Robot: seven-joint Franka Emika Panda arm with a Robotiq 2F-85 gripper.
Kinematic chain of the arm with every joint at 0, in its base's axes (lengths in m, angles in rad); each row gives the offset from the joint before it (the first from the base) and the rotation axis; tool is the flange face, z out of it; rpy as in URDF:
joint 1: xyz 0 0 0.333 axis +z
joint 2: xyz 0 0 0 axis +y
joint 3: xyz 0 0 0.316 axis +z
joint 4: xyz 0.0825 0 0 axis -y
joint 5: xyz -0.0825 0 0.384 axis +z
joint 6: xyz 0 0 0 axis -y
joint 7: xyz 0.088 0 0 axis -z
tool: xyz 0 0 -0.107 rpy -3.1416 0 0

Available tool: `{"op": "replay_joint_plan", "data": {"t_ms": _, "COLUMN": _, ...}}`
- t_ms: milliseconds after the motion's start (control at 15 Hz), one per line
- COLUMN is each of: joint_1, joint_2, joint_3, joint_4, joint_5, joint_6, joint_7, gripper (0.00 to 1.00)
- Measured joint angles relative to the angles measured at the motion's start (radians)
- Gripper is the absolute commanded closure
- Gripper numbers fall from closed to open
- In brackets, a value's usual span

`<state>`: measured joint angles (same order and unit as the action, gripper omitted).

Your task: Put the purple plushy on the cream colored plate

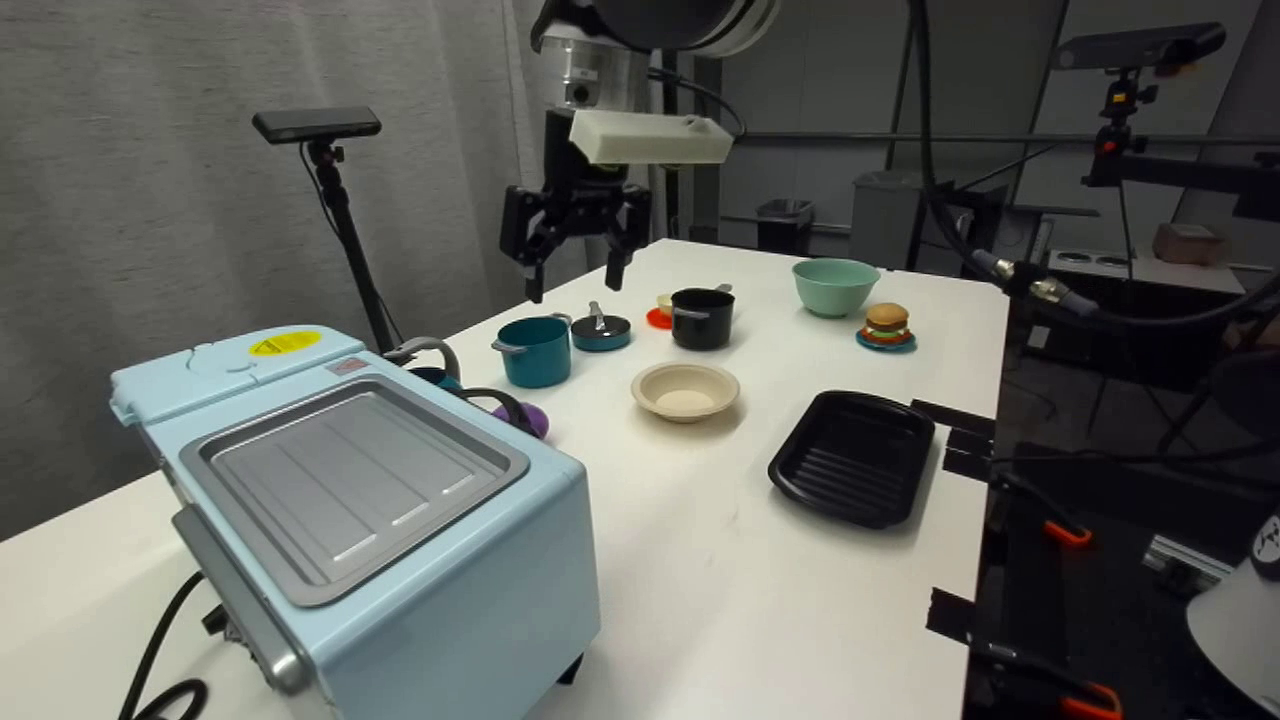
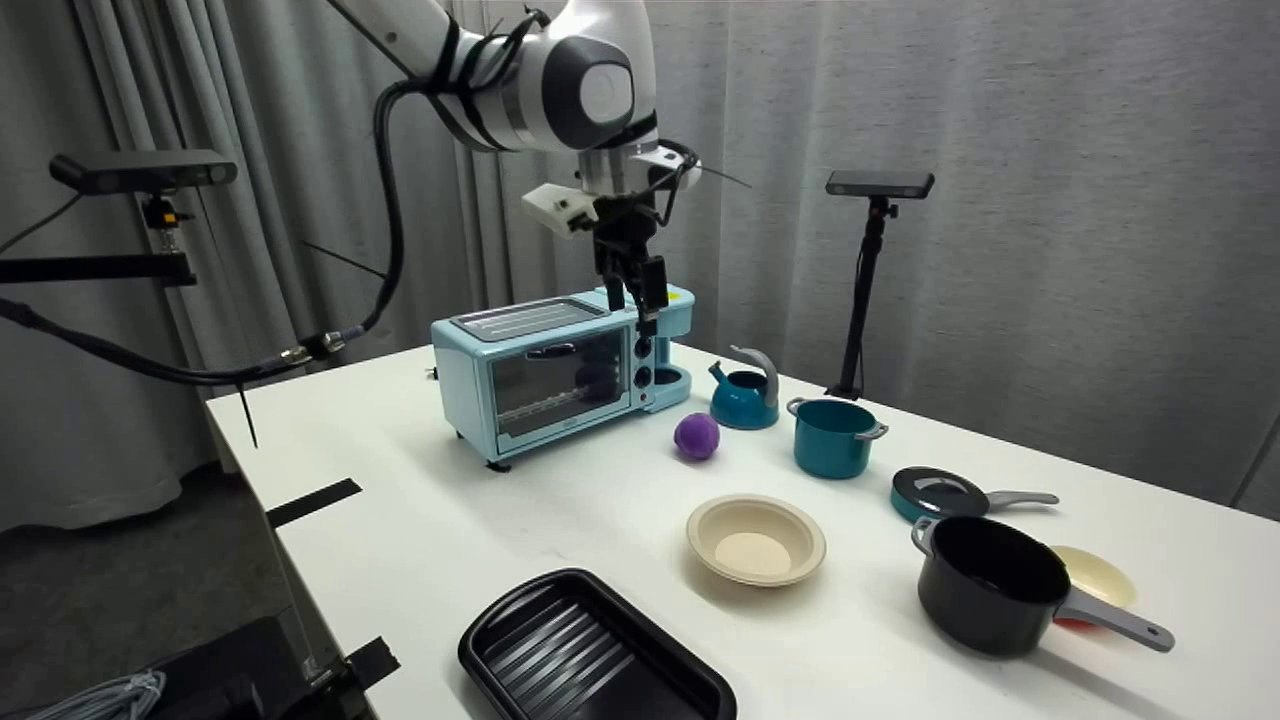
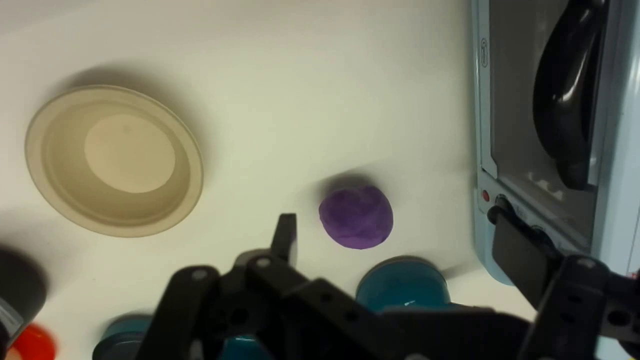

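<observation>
Desk (image 2: 600, 520): carries the things spread apart, probably for reach.
Toaster oven (image 2: 560, 380): stands upright, likely limiting approach from its side.
Tool (image 1: 575, 280): raised, jaws wide apart, holding nothing, presumably readied for grasping.
Cream plate (image 3: 130, 155): hollow side up, probably to receive.
Purple plushy (image 3: 356, 218): on the desk between toaster oven and cream plate, ungrasped.

Table (image 3: 260, 125) lies free between plushy (image 3: 356, 217) and plate (image 3: 122, 157); kettle (image 2: 744, 402) stands just beside the plushy.

Plushy (image 2: 697, 437) on table (image 2: 590, 520) between oven (image 2: 560, 385) and plate (image 2: 756, 555), near kettle (image 2: 743, 406).
</observation>
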<state>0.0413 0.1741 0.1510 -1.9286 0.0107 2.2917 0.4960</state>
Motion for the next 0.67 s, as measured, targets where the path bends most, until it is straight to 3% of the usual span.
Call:
{"op": "replay_joint_plan", "data": {"t_ms": 200, "joint_1": 0.014, "joint_2": 0.128, "joint_3": -0.021, "joint_4": 0.095, "joint_5": 0.004, "joint_6": 0.059, "joint_7": -0.004, "gripper": 0.00}}
{"op": "replay_joint_plan", "data": {"t_ms": 667, "joint_1": 0.063, "joint_2": 0.344, "joint_3": -0.054, "joint_4": 0.166, "joint_5": 0.020, "joint_6": 0.271, "joint_7": -0.009, "gripper": 0.00}}
